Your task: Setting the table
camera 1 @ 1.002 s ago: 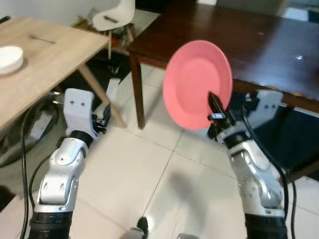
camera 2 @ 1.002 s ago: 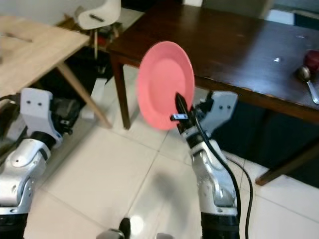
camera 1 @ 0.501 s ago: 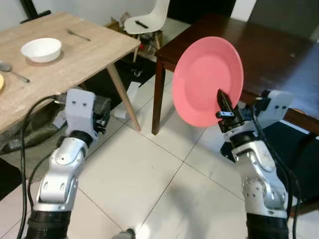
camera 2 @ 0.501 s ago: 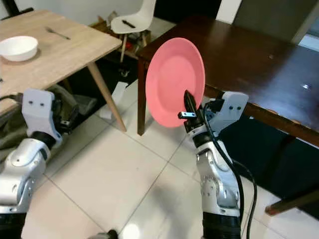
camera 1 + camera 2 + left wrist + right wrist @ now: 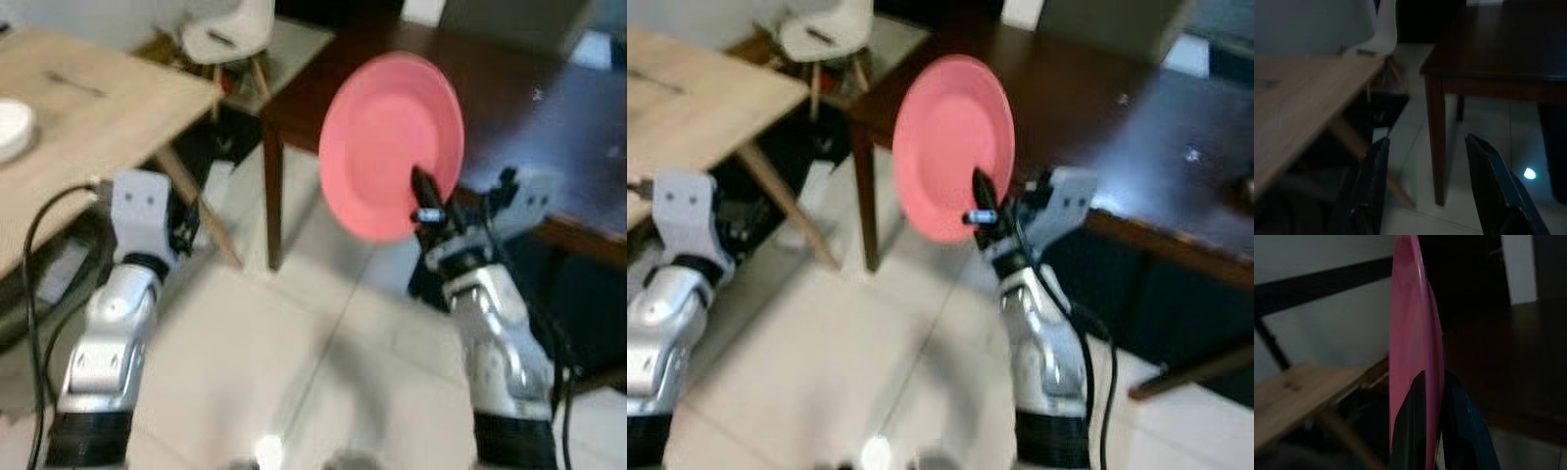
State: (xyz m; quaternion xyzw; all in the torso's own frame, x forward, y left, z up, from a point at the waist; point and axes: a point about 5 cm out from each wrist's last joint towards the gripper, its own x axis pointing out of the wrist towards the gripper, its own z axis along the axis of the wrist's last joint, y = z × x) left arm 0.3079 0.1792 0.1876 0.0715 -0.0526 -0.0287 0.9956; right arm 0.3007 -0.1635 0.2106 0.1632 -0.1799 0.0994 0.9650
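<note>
**Pink plate carried toward the dark table**

Since half a second ago my head camera has swung, so the light wooden table [image 5: 88,108] has slid to the left edge of the frame, its white bowl [image 5: 12,125] now half cut off, while the dark table [image 5: 1117,108] sits closer ahead; the blur suggests I am mid-step. The plate has kept its place in my grip, upright as before.

My right claw [image 5: 423,201] holds the pink plate [image 5: 390,142] on edge, face turned toward me, raised in front of the dark table's near corner and above the tiled floor [image 5: 265,352]. Seen from the right wrist, my two black fingers [image 5: 1409,426] are pinched onto the plate's lower rim, one on each face. My left claw [image 5: 1425,191] hangs low beside the light table, fingers spread and holding nothing.

To do this well, I judge I should hold the pinch firm while walking, since a grip on the rim alone could let the plate pivot or slip. Near the dark table, I would tip the plate flat and lower it onto the top before letting go.
</note>
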